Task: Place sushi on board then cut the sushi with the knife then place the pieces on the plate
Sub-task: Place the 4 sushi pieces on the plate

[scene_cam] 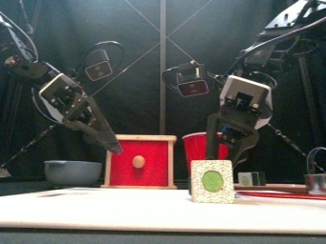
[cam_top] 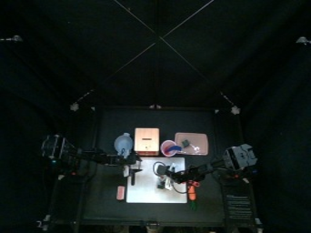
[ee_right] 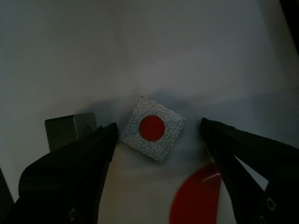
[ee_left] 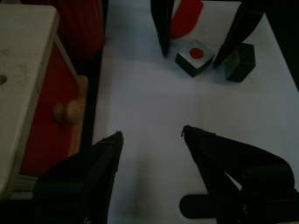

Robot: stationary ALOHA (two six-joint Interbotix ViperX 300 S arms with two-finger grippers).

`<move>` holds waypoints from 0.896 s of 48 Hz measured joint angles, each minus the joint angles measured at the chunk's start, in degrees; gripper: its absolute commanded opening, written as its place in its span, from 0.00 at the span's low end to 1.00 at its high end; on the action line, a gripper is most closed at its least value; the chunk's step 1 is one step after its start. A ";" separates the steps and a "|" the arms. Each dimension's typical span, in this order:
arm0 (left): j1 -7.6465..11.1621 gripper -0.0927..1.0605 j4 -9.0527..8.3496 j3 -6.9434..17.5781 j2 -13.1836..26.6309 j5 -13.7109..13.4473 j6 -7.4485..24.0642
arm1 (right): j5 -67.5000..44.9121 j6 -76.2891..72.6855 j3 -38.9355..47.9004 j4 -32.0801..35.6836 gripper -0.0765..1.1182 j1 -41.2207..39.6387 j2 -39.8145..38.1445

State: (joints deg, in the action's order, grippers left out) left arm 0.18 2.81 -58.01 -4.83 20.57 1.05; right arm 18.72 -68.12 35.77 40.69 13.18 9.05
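We see the sushi piece (scene_cam: 213,181) standing on the white cutting board (cam_top: 145,187), near the board's middle, its speckled white face with a green centre turned toward the front. A dark block (ee_left: 239,63) of the roll stands just beside it on the board; we cannot tell whether the two touch.

The right gripper (ee_right: 160,124) hangs directly over the other block. Its fingers are spread apart, one on each side of that block, and we see a gap between each finger and the block, so nothing is clamped. The left gripper (ee_left: 152,134) is lowered over the left part of the board, close in front of the wooden box (scene_cam: 140,162) with its red drawer front. Its fingers are also apart, with only bare white board between them.

A red toy knife (scene_cam: 274,194) lies flat on the right part of the board. Beyond the board, the red cup (scene_cam: 201,150) stands between the box and the pink tray (cam_top: 191,143) at the far right, and the blue-grey bowl (scene_cam: 72,172) sits to the left of the box
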 measured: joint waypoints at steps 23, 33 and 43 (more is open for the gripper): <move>-0.09 0.88 0.09 0.00 0.00 0.00 0.00 | 0.35 0.00 -0.53 0.26 0.61 -0.35 0.00; -0.18 0.88 0.00 -0.09 0.00 0.00 0.00 | 3.60 0.00 -2.20 0.35 0.60 -0.44 -1.58; -0.18 0.88 -0.53 -0.09 0.00 0.00 0.00 | 9.14 0.09 -3.69 1.76 0.60 -0.18 -7.56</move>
State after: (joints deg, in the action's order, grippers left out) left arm 0.00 2.29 -58.10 -4.83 20.57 1.05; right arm 27.86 -68.03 32.08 42.45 13.01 1.49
